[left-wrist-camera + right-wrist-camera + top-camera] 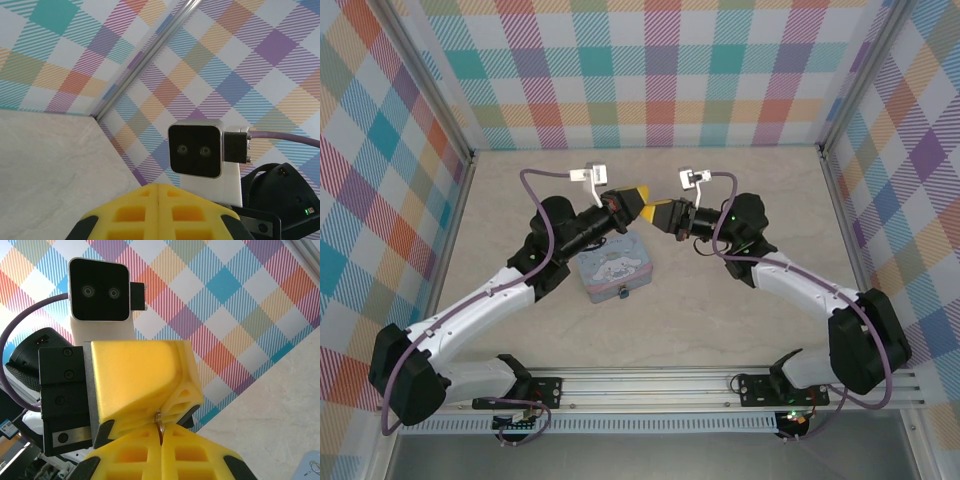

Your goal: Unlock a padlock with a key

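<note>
Overhead, both grippers meet tip to tip

Left gripper and right gripper are both clenched, yellow fingertips touching in the air, just beyond the cartoon-printed tin on the table. From the right wrist, a metal sliver is nipped in the right gripper's seam, against the left tips; key or padlock shackle, I cannot tell.

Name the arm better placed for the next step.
Right, likely: the right gripper is shut on a thin metal piece, perhaps the key, against the shut left gripper, so it can turn it.
</note>
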